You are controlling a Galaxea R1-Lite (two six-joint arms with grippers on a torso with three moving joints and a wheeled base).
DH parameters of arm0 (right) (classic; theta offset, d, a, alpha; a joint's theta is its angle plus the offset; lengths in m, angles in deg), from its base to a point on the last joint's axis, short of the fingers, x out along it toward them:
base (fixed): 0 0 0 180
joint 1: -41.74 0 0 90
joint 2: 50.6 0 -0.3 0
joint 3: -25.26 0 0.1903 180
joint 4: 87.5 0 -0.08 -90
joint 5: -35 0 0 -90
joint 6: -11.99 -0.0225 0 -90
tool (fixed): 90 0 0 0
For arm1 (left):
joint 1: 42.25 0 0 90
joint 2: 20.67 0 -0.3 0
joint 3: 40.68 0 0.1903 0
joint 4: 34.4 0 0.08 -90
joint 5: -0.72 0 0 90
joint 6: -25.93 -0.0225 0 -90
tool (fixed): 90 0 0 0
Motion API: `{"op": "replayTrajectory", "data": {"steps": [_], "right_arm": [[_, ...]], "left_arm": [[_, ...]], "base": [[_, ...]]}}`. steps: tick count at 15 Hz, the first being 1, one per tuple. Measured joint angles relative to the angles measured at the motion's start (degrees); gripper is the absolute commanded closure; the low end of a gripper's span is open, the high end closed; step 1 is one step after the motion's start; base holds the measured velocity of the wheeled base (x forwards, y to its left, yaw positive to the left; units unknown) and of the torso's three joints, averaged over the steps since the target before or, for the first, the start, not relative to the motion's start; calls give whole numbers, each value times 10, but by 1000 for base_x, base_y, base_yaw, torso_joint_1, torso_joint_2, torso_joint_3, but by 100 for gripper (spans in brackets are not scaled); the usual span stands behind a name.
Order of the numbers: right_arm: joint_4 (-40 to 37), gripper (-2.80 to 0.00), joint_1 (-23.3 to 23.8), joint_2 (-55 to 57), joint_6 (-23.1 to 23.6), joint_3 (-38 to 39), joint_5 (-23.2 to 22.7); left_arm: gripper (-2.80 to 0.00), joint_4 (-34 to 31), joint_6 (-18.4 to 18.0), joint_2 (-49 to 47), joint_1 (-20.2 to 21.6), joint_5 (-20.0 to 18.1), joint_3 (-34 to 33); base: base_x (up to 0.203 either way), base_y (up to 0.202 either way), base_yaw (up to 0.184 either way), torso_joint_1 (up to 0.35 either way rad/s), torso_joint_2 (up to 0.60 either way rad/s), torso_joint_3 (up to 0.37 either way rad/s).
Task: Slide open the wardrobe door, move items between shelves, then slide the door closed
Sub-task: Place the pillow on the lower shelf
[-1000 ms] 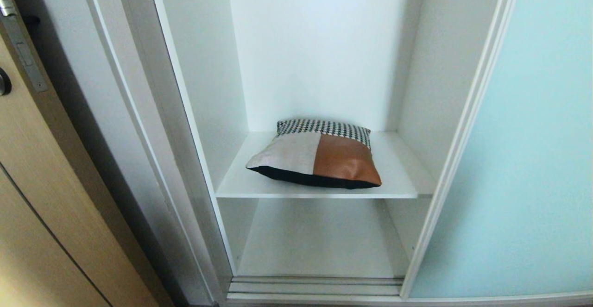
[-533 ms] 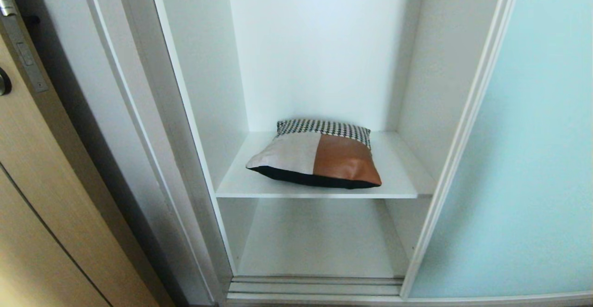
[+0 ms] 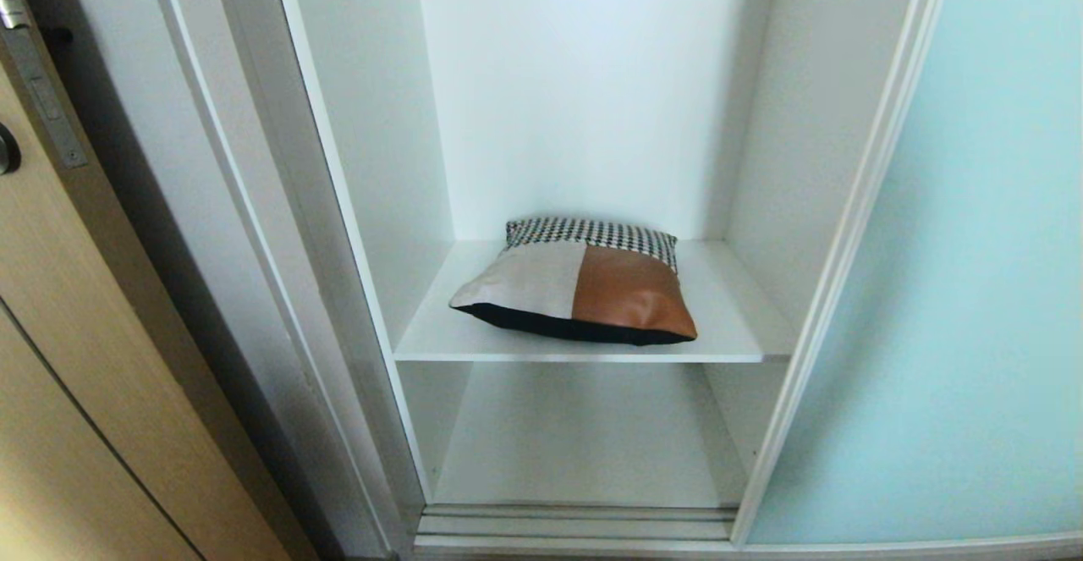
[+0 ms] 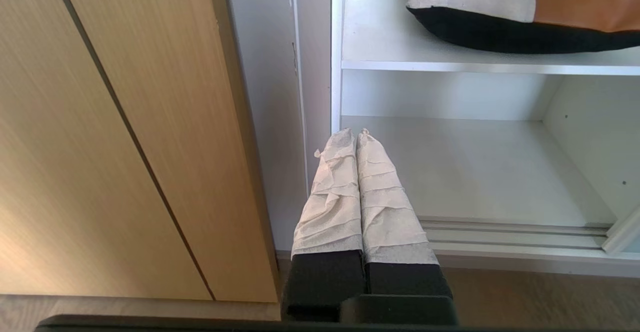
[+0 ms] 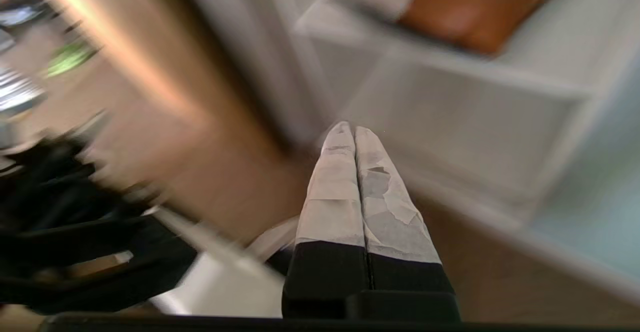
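**Wardrobe open, cushion on the upper shelf, both end effectors closed and empty**

From the head view we see no arm at all. At far left stands the tan wooden door [image 3: 51, 358] with its metal latch plate [image 3: 38, 96]; then the white wardrobe interior, where the cushion [image 3: 579, 290] lies flat on the upper shelf [image 3: 736, 324], houndstooth strip toward the back, cream panel left, rust-orange panel right. The lower shelf [image 3: 584, 442] sits beneath it, with the floor track [image 3: 575, 525] at its front. The sliding wardrobe door [image 3: 964, 290] is pushed aside at right.

Only the wrist views show the arms. In the left wrist view, the left end effector [image 4: 356, 132] points slantwise down by the wardrobe's left post, low in front of the lower shelf, its tape-wrapped fingers [image 4: 332, 192] pressed together and holding nothing. In the right wrist view, heavily blurred, the right end effector [image 5: 350, 127] is likewise closed and empty, tilted, well short of the cushion.

We can read no writing or labels anywhere.
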Motion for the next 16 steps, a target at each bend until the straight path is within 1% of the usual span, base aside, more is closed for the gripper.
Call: {"op": "replayTrajectory", "data": {"steps": [3,5,7,9,13,16], "right_arm": [[9,0,-84,82,-22,-9,6],[26,0,-144,137,-51,-12,35],[58,0,-180,192,-84,-12,64],[98,0,-196,250,-107,-8,77],[184,0,-204,380,-120,-5,104],[228,0,-202,488,-148,-47,134]], "left_arm": [[0,0,0,0,0,0,0],[0,0,0,0,0,0,0],[0,0,0,0,0,0,0],[0,0,0,0,0,0,0],[0,0,0,0,0,0,0],[0,0,0,0,0,0,0]], "base": [[0,0,0,0,0,0],[0,0,0,0,0,0],[0,0,0,0,0,0],[0,0,0,0,0,0],[0,0,0,0,0,0],[0,0,0,0,0,0]]}}
